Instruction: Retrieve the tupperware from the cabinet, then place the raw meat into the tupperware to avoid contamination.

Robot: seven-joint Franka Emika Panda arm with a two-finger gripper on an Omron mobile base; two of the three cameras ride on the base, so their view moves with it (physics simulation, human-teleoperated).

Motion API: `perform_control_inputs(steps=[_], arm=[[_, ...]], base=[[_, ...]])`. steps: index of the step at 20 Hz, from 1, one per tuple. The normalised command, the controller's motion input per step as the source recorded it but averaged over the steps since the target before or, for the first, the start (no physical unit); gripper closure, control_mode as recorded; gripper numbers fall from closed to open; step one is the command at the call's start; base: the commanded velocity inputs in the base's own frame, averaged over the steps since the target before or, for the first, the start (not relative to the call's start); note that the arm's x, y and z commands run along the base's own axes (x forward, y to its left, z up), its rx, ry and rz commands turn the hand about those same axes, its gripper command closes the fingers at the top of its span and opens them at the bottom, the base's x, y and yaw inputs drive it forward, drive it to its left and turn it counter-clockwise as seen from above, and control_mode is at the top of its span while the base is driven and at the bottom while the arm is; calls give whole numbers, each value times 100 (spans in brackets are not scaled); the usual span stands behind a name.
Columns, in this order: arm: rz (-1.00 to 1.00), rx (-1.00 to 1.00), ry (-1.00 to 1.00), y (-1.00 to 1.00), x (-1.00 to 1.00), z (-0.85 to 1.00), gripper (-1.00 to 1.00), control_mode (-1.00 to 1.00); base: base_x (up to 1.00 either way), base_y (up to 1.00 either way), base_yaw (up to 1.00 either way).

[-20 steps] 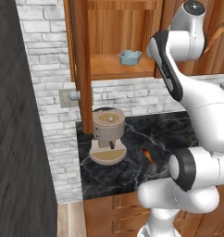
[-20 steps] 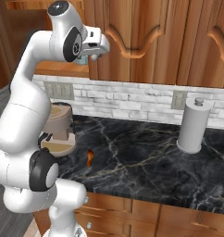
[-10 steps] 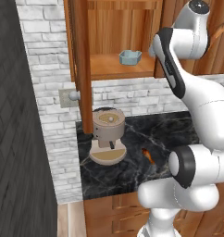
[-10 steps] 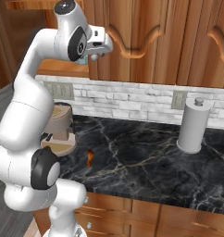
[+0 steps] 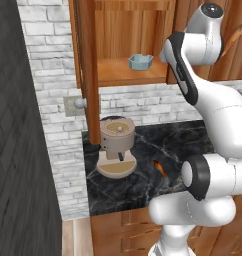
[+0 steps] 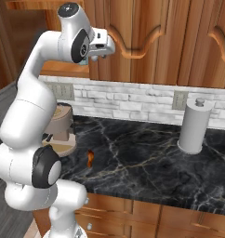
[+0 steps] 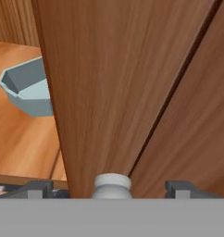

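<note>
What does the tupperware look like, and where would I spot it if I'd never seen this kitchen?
Start at the reddish-brown wall cabinet above the black marble counter, where a door stands open. On its plank shelf sits the tupperware, alone. It is a small, shallow, pale blue-teal tub with cut-off corners, unlike the beige coffee machine on the counter below it.

A beige coffee machine (image 5: 115, 146) stands on the black marble counter (image 6: 147, 162), close against the white brick backsplash (image 6: 133, 100). Well off to the right, a grey paper towel holder (image 6: 195, 126) stands upright (just under a wall outlet (image 6: 180, 100)).
</note>
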Motion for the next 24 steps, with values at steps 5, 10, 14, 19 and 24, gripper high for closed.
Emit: perform_control_inputs(steps=[5, 10, 14, 19, 24], arm=[[0, 0, 0, -4, 7, -5, -100, -100], [0, 0, 0, 0, 0, -5, 100, -100], [0, 0, 1, 0, 0, -9, 100, -100], [0, 0, 3, 0, 0, -8, 100, -100], [0, 0, 4, -5, -5, -6, 100, -100]], base=[[0, 0, 0], [0, 0, 0], [0, 0, 0], [0, 0, 0], [0, 0, 0]])
